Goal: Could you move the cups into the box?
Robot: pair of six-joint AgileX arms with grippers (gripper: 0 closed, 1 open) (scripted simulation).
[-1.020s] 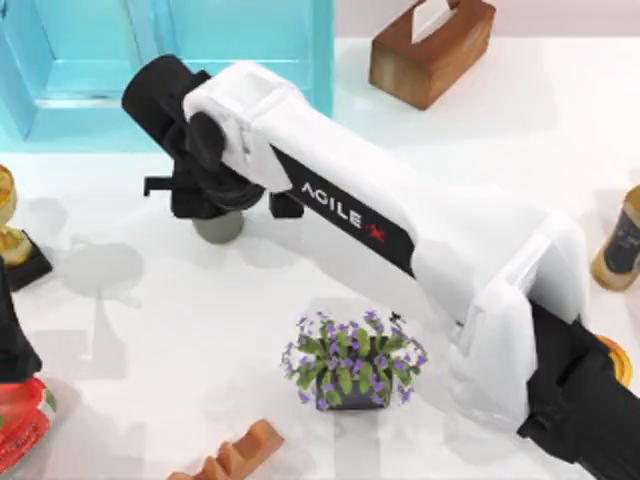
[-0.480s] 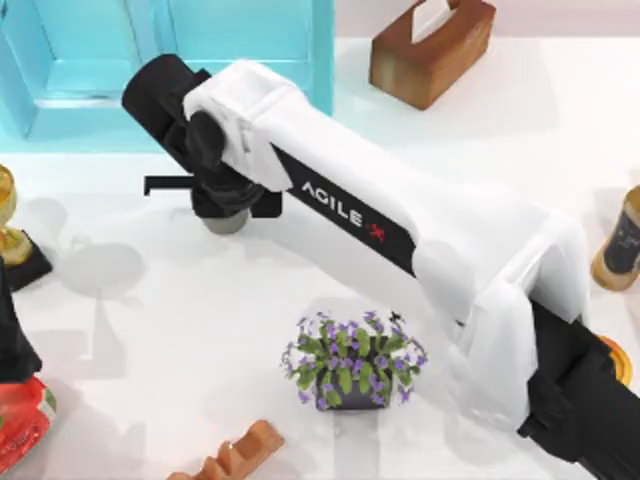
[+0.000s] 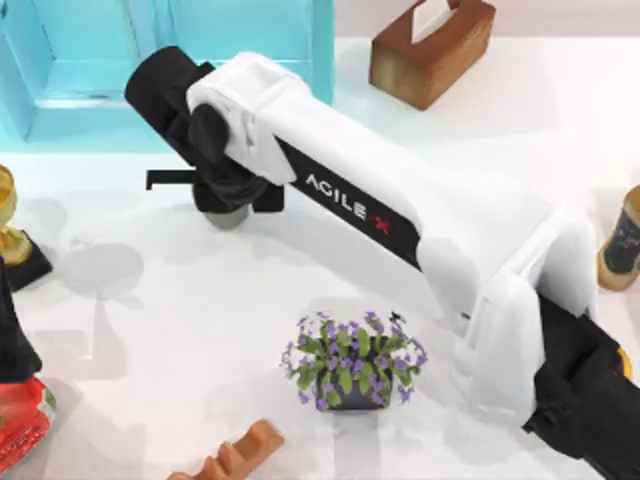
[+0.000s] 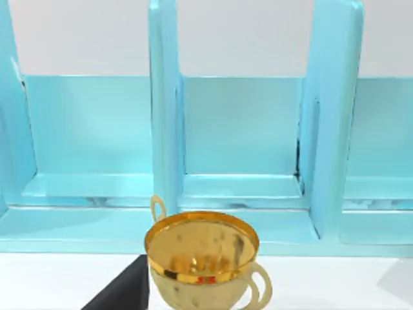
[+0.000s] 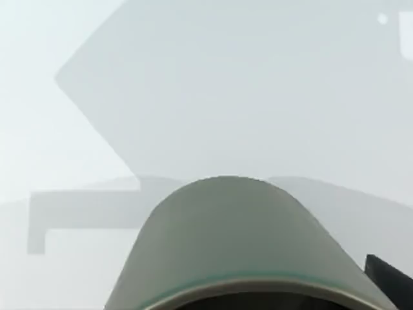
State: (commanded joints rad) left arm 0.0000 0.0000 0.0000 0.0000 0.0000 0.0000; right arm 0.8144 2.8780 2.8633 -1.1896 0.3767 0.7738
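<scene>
The dark olive-grey cup is mostly hidden under my right gripper, just in front of the light-blue box. The right arm reaches across the table from the lower right, and its gripper is shut on the cup. The right wrist view looks along the cup's tapered side, with one black fingertip beside its rim and the cup's shadow on the white table behind. My left arm stays parked at the table's left edge. The left wrist view faces the box and its upright divider.
A golden trophy cup on a black base stands in front of the box's left end. A brown tissue box sits at the back right and a potted purple flower at front centre. A bottle stands far right, and a red item and a brown piece lie in front.
The right gripper's fingers closed in on the olive-grey cup. Gripper and cup then shifted slightly toward the box. The left arm has not moved.
</scene>
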